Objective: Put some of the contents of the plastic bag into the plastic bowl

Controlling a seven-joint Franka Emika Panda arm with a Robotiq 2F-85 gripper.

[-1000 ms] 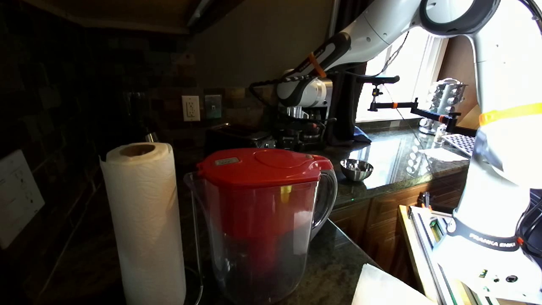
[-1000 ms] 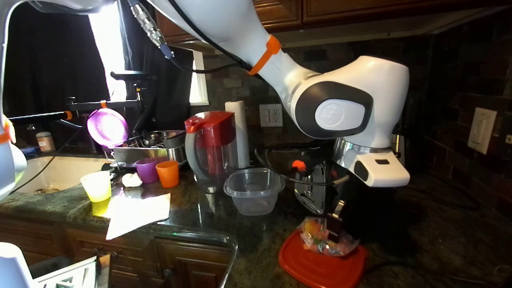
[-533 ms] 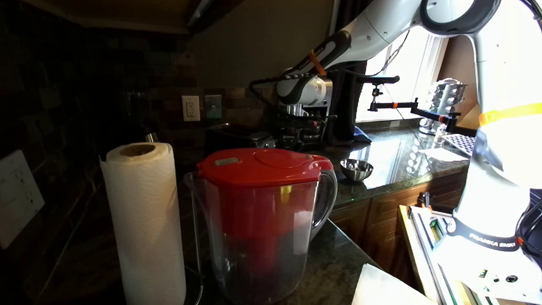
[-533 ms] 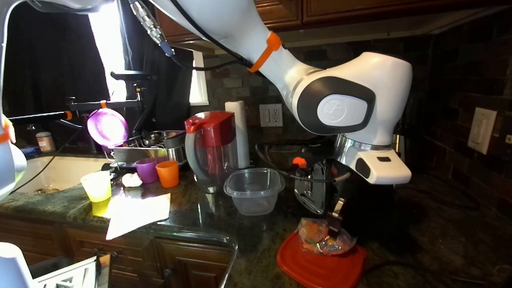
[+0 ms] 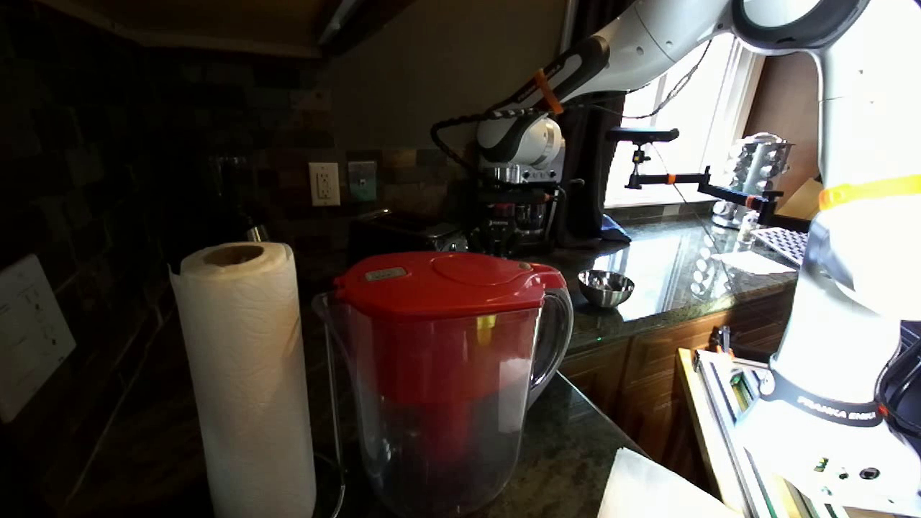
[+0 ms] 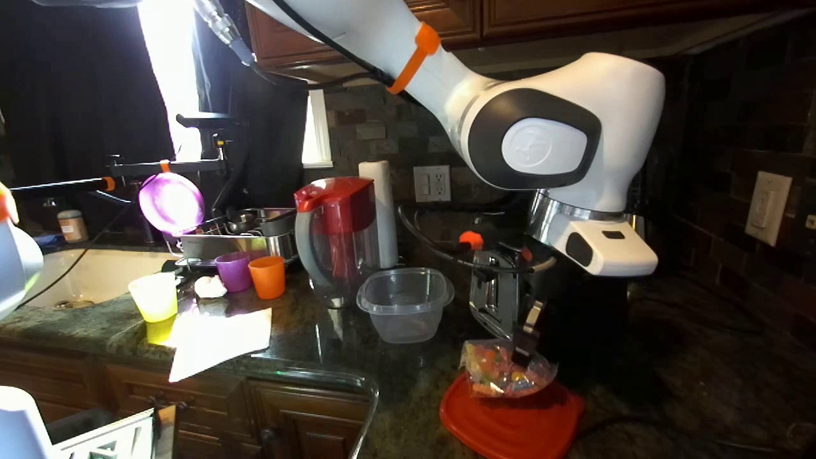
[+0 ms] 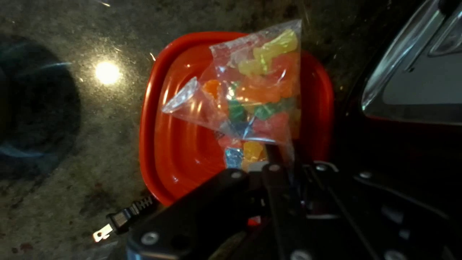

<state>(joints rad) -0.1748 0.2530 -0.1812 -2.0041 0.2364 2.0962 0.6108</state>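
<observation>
Tool (image 6: 524,350) clenched on plastic bag (image 7: 245,90), pinching it at one side! Yellow, orange, green, red and blue pieces (image 7: 269,108) glow right through. Bag directly over red lid (image 6: 503,424); touching or not, cannot tell. Clear plastic bowl (image 6: 408,326) stands upright on dark surface (image 6: 414,386), between bag and red-topped pitcher (image 6: 344,255) in an exterior view. Paper towel roll (image 5: 248,374) beside pitcher in both exterior views. Chrome-sided toaster (image 6: 492,299) near bag. Black power plug (image 7: 124,217) just beside lid, wrist view.
</observation>
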